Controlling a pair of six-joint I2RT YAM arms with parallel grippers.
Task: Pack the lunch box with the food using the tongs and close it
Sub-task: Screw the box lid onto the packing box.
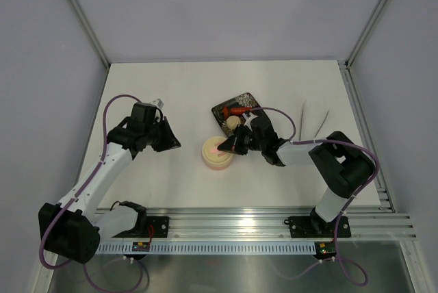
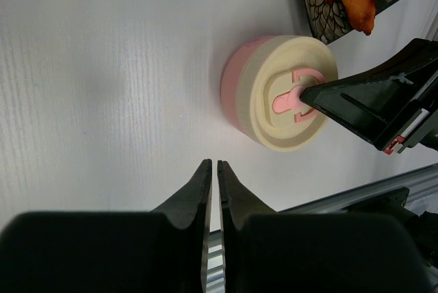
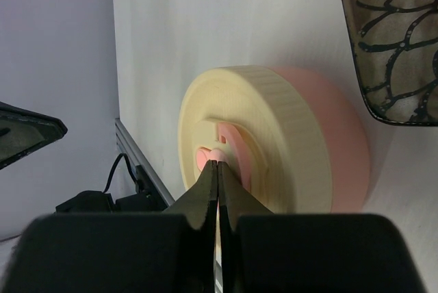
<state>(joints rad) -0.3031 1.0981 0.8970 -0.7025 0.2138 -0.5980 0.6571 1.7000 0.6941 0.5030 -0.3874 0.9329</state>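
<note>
The lunch box (image 1: 215, 156) stands mid-table with its cream lid (image 2: 280, 60) on top and a pink wall (image 3: 335, 149) below. My right gripper (image 3: 218, 163) is shut, nothing between its jaws, its tips touching the lid's pink centre mark (image 2: 284, 99). My left gripper (image 2: 211, 164) is shut and empty, hanging apart from the box on its left. Food lies in the black tray (image 1: 220, 111): a red sausage (image 1: 237, 111), a pale ball (image 1: 233, 122) and an orange piece (image 2: 359, 2). The tongs (image 1: 303, 116) lie on the table at the right.
The patterned black tray (image 3: 390, 46) sits just behind the box. An aluminium rail (image 1: 260, 221) runs along the near table edge. Grey walls close the table at the back and at both sides.
</note>
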